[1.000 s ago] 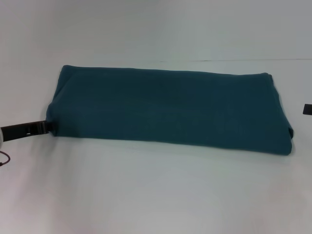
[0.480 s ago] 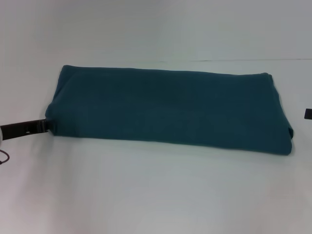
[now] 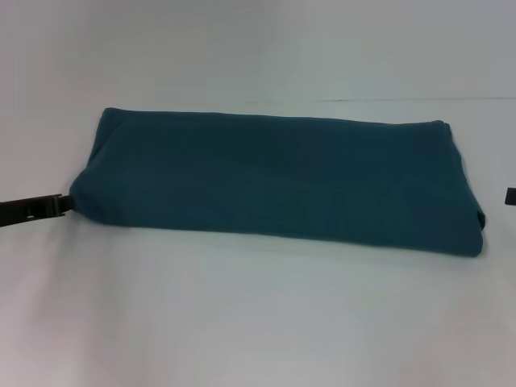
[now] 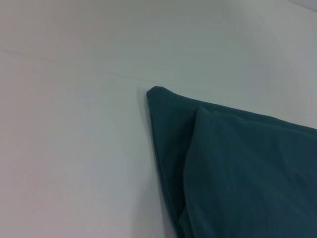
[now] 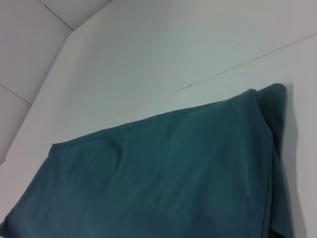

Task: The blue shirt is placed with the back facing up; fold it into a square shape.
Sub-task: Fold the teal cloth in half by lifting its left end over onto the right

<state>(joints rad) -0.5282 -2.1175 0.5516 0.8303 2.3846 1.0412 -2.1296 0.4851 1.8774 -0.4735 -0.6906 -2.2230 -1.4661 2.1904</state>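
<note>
**Folded Blue Shirt Stretched Across White Table**

Pictured from the head camera: the blue shirt (image 3: 278, 181), folded into a long band, plain side up, lying flat across the middle of the white table (image 3: 258, 322). At the band's near left corner, the left gripper (image 3: 68, 203), reaching in low from the frame's left edge, its dark tip touching the cloth and seemingly pinching the corner, though fingers too hidden to tell for certain. At the far right edge, only a dark sliver of the right gripper (image 3: 510, 195), just off the shirt's right end; spread or pressed together, cannot tell. Seen from the left wrist: stacked layers at a pointed corner. Seen from the right wrist: a smooth top layer, folded edges along one end.
</note>
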